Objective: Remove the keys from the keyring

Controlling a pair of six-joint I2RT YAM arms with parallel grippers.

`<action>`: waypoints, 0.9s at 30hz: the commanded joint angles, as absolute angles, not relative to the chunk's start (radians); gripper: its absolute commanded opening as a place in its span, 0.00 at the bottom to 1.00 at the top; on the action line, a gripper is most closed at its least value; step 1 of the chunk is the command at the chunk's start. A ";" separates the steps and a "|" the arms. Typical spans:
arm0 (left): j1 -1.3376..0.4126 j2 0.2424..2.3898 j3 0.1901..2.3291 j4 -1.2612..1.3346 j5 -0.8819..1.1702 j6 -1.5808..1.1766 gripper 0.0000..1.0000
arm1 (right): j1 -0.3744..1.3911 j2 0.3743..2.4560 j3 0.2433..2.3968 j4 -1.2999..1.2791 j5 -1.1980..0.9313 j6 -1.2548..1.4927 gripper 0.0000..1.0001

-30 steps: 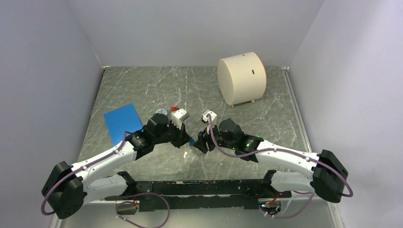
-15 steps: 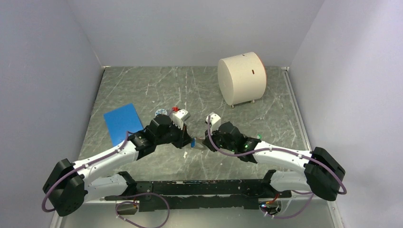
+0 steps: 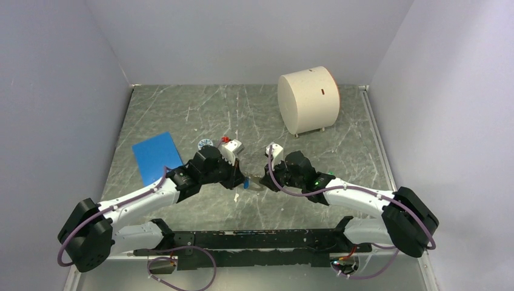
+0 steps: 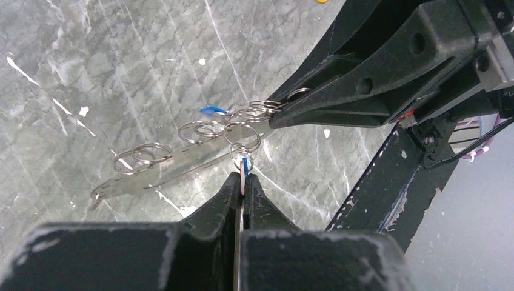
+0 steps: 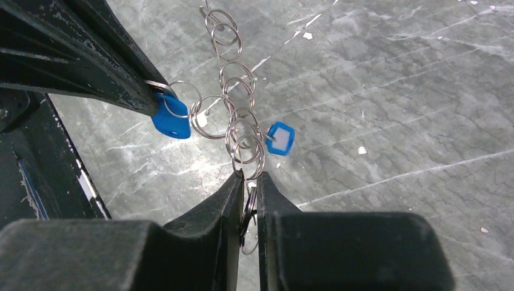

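My left gripper [image 3: 241,179] is shut on a blue key [image 4: 244,165], seen edge-on between its tips [image 4: 243,176]. The key hangs from a small split ring on the long grey keyring [image 4: 176,163], which carries several small rings [image 5: 237,76] and is held just above the table. My right gripper [image 3: 262,179] is shut on the rings at the other end [image 5: 246,177]. In the right wrist view the held blue key [image 5: 170,123] shows in the left fingers [image 5: 130,91]. A second blue key [image 5: 280,138] dangles from the rings. Bits of yellow and green are in view.
A cream cylinder [image 3: 308,100] stands at the back right. A blue sheet [image 3: 156,156] lies left of the arms. A small round patterned jar [image 3: 205,143] and a red bit [image 3: 225,138] sit behind the left wrist. A white scrap [image 3: 236,197] lies near the grippers.
The right gripper has moved down and a little sideways, and its jaws have nearly closed. The left arm has shifted slightly right. The ring chain now spans between them.
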State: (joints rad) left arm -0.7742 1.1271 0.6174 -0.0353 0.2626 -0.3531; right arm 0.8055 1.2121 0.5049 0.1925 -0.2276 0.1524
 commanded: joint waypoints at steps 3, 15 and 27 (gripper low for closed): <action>-0.778 1.139 0.681 -0.041 0.292 -0.326 0.03 | 0.798 1.217 0.502 0.263 -0.253 0.111 0.18; -0.778 1.178 0.708 -0.080 0.310 -0.306 0.03 | 0.799 1.156 0.466 0.314 -0.331 0.078 0.36; -0.778 1.184 0.719 -0.077 0.328 -0.301 0.03 | 0.799 1.200 0.477 0.422 -0.471 0.014 0.26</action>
